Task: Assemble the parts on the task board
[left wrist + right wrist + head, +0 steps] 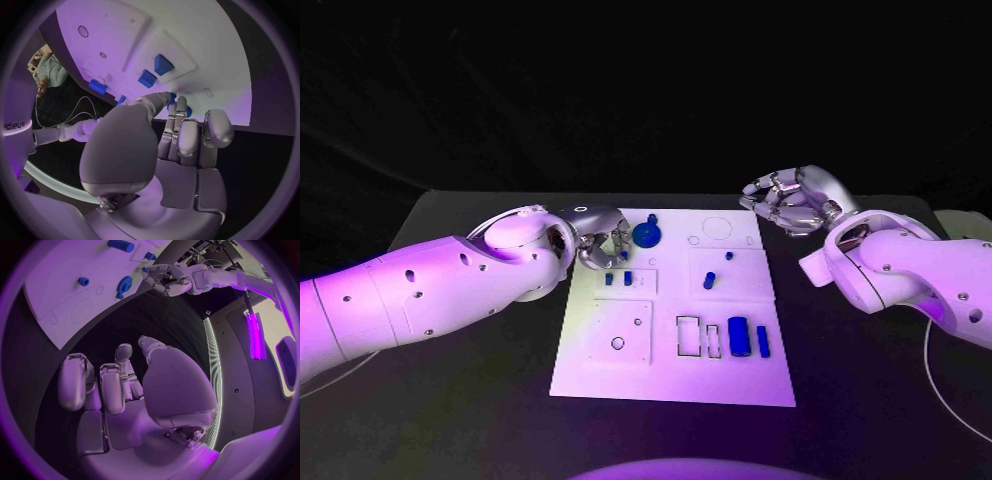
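Two blue parts [749, 338] lie at the task board's [672, 375] 5 o'clock | my left hand [602, 244] at 11 o'clock, fingertips at a small blue part beside the gear [648, 234], grasp unclear | my right hand [793, 201] curled on nothing off the 1 o'clock corner

left robot hand [600, 246] fingers curled | right robot hand [790, 200] curled, empty

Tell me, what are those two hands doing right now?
Left hand at the white board's far left corner, fingertips at a small blue part. Right hand curled, empty, off the board. Nothing in the way.
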Controlling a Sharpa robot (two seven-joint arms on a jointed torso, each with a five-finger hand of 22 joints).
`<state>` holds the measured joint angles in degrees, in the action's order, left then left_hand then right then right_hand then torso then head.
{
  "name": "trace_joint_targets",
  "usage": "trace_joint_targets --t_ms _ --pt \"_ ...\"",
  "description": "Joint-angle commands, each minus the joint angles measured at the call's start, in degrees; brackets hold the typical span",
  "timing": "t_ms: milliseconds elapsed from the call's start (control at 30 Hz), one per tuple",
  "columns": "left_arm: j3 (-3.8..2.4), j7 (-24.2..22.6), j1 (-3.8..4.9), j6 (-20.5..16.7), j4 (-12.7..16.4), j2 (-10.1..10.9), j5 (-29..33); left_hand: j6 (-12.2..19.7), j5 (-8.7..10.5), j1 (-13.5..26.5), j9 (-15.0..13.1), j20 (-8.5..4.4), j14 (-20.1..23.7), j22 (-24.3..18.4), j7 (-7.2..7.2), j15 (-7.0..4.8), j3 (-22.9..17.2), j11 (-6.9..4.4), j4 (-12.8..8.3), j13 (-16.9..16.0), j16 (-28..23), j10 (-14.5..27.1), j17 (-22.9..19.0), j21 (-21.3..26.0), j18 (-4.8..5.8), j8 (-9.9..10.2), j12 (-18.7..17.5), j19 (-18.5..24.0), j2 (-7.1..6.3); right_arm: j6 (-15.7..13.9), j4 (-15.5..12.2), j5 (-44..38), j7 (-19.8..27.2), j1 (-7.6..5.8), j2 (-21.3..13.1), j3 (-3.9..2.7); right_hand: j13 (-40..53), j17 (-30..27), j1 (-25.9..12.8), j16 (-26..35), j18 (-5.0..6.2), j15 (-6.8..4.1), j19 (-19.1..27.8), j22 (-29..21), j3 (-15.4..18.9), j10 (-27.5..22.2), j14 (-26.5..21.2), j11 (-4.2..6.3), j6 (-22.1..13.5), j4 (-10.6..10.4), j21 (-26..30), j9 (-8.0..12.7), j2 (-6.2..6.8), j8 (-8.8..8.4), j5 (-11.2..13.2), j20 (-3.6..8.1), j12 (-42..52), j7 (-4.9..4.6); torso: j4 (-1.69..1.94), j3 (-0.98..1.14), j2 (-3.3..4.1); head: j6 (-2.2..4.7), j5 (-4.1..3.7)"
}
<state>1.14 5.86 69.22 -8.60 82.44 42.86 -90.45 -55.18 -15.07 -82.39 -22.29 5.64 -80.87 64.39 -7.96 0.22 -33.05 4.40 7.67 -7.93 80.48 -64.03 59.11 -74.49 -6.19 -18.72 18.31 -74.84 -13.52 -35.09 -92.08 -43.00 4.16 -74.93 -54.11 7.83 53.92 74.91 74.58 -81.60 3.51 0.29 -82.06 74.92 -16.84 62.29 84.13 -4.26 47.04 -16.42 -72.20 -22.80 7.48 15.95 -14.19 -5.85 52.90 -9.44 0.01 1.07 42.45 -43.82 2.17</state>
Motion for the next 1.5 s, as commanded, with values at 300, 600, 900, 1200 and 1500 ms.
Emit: trace_joint_targets --t_ms 300,600,900,1200,1500 --pt "-0.04 1.2 -0.01 1.7 -0.1 -0.2 -1.6 -0.7 0.28 0.2 0.0 -0.12 -0.1 0.3 -0.08 -0.07 0.0 -0.11 -0.4 0.1 -0.2 -0.7 -0.3 -0.2 0.39 0.4 -0.5 -0.5 0.03 0.7 -0.1 -0.2 0.5 0.03 0.0 0.00 0.0 1.2 -0.3 0.3 0.61 -0.42 0.3 3.2 -0.3 0.3 2.0 -0.03 -0.1 -0.1 0.4 0.0 0.31 0.18 -0.3 0.03 0.2 0.19 0.02 0.00 -0.02 -0.01 -0.04" --pt "-0.04 0.8 -0.01 1.1 -0.2 -0.3 -1.6 -0.9 0.30 0.2 -0.1 -0.15 -0.1 0.5 -0.05 -0.11 0.0 -0.15 -0.5 0.0 -0.2 -1.0 -0.4 -0.4 0.44 0.4 -0.6 -0.6 0.12 0.7 -0.1 -0.2 0.5 0.03 -0.1 0.00 0.0 1.2 -0.3 0.3 0.61 -0.42 0.3 3.2 -0.3 0.3 2.0 -0.03 -0.1 -0.1 0.4 0.0 0.31 0.18 -0.3 0.03 0.2 0.19 0.04 -0.02 -0.01 0.04 -0.02" --pt "-0.02 -0.1 -0.16 1.5 -0.7 -1.0 -0.6 -0.8 0.39 0.4 0.0 -0.19 -0.2 0.3 -0.12 -0.09 0.2 -0.09 -0.4 0.1 -0.1 -1.0 -0.1 -0.2 0.40 0.6 -1.0 -0.5 -0.05 0.7 -0.1 -0.2 0.5 0.04 0.0 0.00 0.0 1.2 -0.3 0.3 0.61 -0.42 0.3 3.2 -0.3 0.3 2.0 -0.03 -0.1 -0.1 0.4 0.0 0.31 0.18 -0.3 0.03 0.2 0.19 -0.01 -0.04 0.02 -0.03 -0.06" --pt "-0.02 -0.2 -0.57 2.6 -1.1 -1.1 0.3 1.4 0.31 0.6 0.9 0.30 0.3 -0.7 -1.10 0.61 -0.3 0.84 -0.6 0.6 -0.4 0.2 -1.3 0.5 0.22 2.9 -3.5 0.2 -0.50 0.7 -0.2 -0.2 0.6 0.04 -0.2 0.00 -0.6 1.1 -0.6 0.4 0.62 -0.50 0.2 3.1 -0.4 0.4 2.1 0.04 -0.1 -0.1 0.6 0.1 0.37 0.41 -0.3 0.13 -0.1 0.26 0.02 0.01 0.00 -0.14 -0.17" --pt "-0.02 -0.2 -0.74 2.1 -0.9 -1.0 0.4 1.2 0.33 0.5 0.9 0.35 0.4 -0.7 -1.11 0.64 -0.3 0.84 -0.6 0.6 -0.5 0.0 -1.6 0.5 0.24 2.9 -3.6 0.2 -0.43 0.6 -0.2 -0.1 0.6 0.04 -0.3 0.00 -0.6 1.1 -0.6 0.4 0.62 -0.50 0.2 3.1 -0.4 0.4 2.1 0.04 -0.1 -0.1 0.6 0.1 0.37 0.41 -0.3 0.13 -0.1 0.26 0.01 -0.01 -0.03 -0.15 -0.15"
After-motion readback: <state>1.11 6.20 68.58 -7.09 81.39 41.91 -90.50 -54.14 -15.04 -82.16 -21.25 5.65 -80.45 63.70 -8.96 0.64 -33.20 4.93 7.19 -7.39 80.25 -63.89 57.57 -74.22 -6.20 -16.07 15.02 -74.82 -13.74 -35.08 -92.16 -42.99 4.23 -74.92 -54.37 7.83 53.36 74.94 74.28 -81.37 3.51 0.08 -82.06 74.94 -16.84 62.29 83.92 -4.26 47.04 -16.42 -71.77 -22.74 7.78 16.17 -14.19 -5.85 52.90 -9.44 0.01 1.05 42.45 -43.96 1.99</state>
